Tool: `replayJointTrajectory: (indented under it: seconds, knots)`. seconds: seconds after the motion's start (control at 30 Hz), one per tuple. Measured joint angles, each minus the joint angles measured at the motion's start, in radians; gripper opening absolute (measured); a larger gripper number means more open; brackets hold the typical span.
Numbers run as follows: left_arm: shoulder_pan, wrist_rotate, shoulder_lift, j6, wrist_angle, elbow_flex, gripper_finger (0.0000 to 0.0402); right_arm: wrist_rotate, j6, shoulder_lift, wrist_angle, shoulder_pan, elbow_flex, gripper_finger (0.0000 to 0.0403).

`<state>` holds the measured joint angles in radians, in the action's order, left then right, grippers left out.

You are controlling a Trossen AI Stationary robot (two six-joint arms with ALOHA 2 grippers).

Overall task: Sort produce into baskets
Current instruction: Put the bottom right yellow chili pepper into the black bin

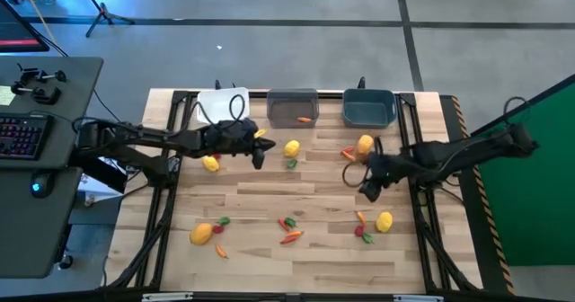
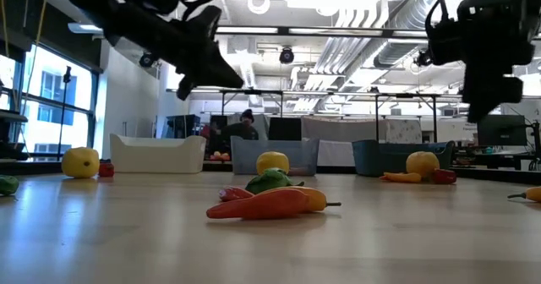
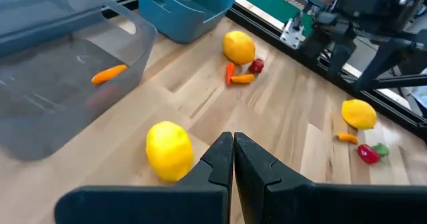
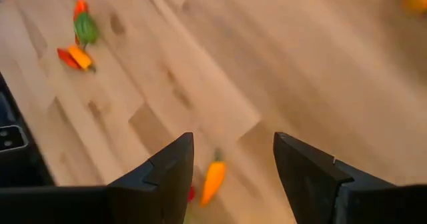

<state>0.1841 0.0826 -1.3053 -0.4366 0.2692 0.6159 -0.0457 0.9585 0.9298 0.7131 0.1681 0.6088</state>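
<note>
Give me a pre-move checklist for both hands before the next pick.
1. Right hand open: ok, fingers apart.
2. Target under the right hand: ok, small orange piece lies on the table between its fingers.
3. Left hand empty: ok, shut on nothing.
4. Left hand ready to pick the yellow fruit beside it: not ok, must open first.
5. Grey bin in place: ok, one orange piece inside.

- Table (image 1: 269, 194): light wood planks.
- Far edge: white bin (image 1: 222, 106), grey bin (image 1: 293, 108), blue bin (image 1: 369, 109), side by side.
- Scattered: lemons (image 1: 292, 147), carrots (image 1: 291, 237), small red and green bits (image 1: 367, 237).
</note>
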Motion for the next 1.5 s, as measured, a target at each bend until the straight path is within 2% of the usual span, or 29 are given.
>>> replayJointTrajectory:
  seconds: [0.23, 0.5, 0.7, 1.07, 1.2, 1.43, 1.5]
  knots:
    - [-0.023, 0.0, 0.083, 0.002, -0.008, -0.056, 0.0, -0.036, 0.266, 0.166, -0.018, 0.205, 0.03, 0.0198]
    - [-0.036, -0.018, 0.1, 0.036, -0.017, -0.075, 0.0, -0.076, 0.442, 0.359, -0.104, 0.364, 0.114, 0.0197]
    - [-0.035, -0.022, 0.1, 0.073, -0.018, -0.075, 0.0, -0.035, 0.532, 0.497, -0.037, 0.363, 0.174, 0.0197]
    - [-0.032, -0.023, 0.1, 0.091, -0.018, -0.075, 0.0, -0.002, 0.475, 0.645, -0.013, 0.289, 0.184, 0.019]
    - [-0.032, -0.023, 0.1, 0.092, -0.02, -0.075, 0.0, -0.03, 0.43, 0.659, -0.009, 0.271, 0.185, 0.0151]
    - [-0.032, -0.023, 0.1, 0.092, -0.043, -0.075, 0.0, -0.093, 0.334, 0.639, -0.069, 0.224, 0.18, 0.0027]
    - [-0.032, -0.023, 0.1, 0.092, -0.046, -0.075, 0.0, -0.132, 0.289, 0.625, -0.115, 0.199, 0.181, 0.0009]
